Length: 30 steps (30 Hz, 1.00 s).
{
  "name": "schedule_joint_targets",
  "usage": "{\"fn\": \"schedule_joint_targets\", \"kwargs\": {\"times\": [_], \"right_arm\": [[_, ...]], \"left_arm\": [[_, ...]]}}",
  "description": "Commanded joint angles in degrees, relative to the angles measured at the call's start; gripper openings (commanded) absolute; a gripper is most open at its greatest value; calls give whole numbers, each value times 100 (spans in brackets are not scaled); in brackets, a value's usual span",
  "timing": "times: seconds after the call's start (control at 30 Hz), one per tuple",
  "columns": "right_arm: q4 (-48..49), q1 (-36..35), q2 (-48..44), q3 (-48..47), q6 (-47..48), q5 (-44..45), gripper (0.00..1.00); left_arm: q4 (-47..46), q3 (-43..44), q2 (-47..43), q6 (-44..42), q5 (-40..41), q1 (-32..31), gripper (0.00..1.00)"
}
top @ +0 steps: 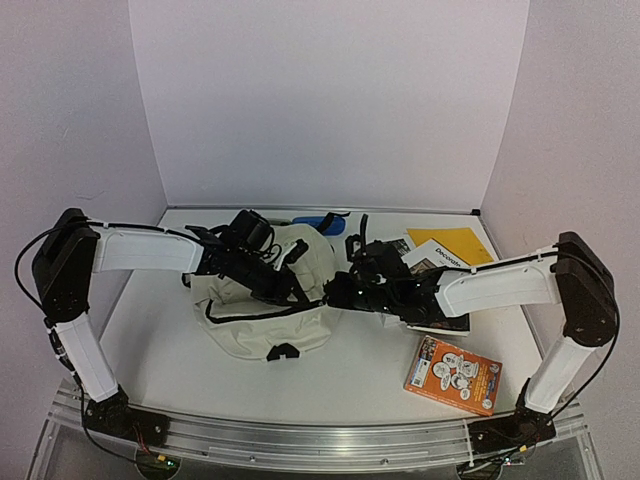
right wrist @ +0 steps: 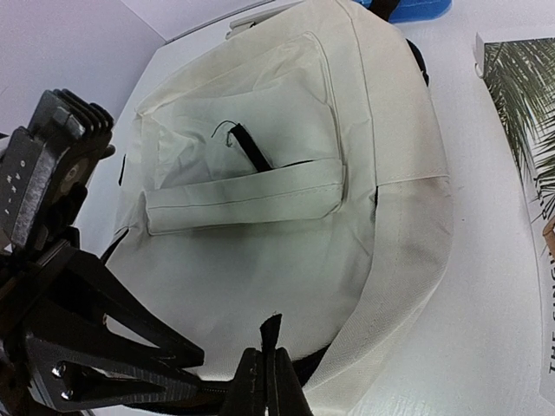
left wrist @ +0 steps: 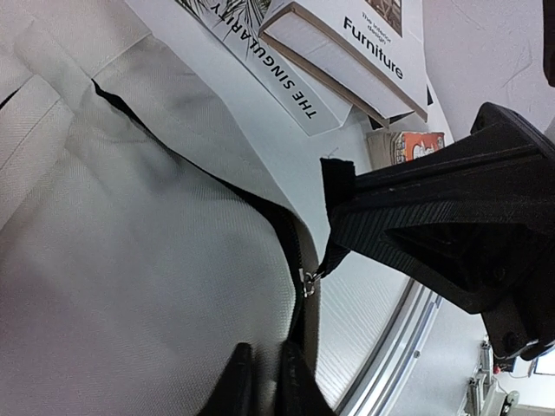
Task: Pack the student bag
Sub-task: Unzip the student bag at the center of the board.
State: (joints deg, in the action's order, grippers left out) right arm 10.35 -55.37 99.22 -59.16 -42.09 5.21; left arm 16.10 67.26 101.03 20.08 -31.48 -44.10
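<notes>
1. Roughly mid-table [top: 350,385], a cream bag [top: 262,318] lay flat, with books [top: 452,246] just to its right.
2. Left claw [left wrist: 264,386] pinched the bag's black zipper edge; right claw [right wrist: 267,381] was clamped shut on a black tab [right wrist: 272,334] at that edge.
3. Likely step: opening the bag. Next, the zipper needs pulling apart without the fabric slipping.

The cream soft fabric backpack [top: 245,330] lies on the white tabletop [top: 350,375], left of centre. Behind it, near the back wall, lies a blue flat object [top: 322,222]. To its right sit stacked white books [top: 432,256], with a yellow flat book [top: 455,243] behind them; an orange illustrated book [top: 452,375] lies nearer, front right
</notes>
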Motion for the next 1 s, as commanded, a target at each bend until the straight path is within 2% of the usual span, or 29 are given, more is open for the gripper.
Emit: {"fn": "schedule_joint_targets", "kwargs": {"times": [0.0, 0.07, 0.57, 0.97], "right_arm": [[224, 10, -12, 85, -71, 176, 0], [226, 16, -25, 110, -85, 211, 0], [187, 347, -131, 303, -155, 452, 0], [186, 694, 193, 220, -153, 323, 0]], "left_arm": [[-349, 40, -75, 137, -177, -45, 6], [-434, -62, -145, 198, -278, -55, 0], [-244, -546, -1024, 371, -260, -55, 0], [69, -681, -2006, 471, 68, -55, 0]]}}
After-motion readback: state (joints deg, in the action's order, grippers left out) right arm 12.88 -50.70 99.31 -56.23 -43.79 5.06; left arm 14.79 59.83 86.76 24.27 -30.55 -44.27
